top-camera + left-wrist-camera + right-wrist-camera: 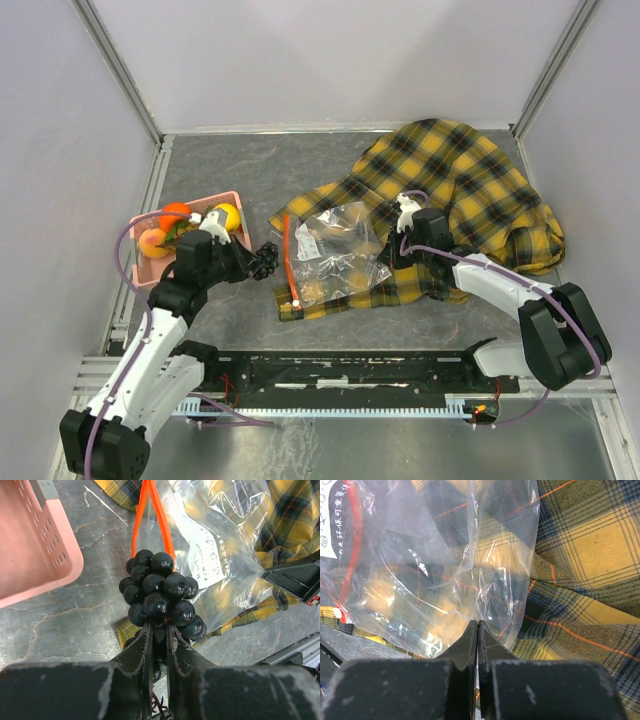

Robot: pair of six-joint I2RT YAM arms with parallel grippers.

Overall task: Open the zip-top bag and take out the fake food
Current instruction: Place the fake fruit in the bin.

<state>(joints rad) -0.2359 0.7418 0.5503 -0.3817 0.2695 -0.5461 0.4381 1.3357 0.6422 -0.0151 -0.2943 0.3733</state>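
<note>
grey marbled bench (230,170) was seen between white walls. the zip-top bag (335,250) was laid on a yellow-black plaid cloth (470,180) at the centre, its red-orange zip strip (290,262) turned to the left. its right edge was pinched by the closed right fingers (477,626). a cluster of dark berries (160,592) was gripped by the left fingers (159,630), between the bag and a pink tray (150,272) in which round fruits (175,213) were held.
</note>
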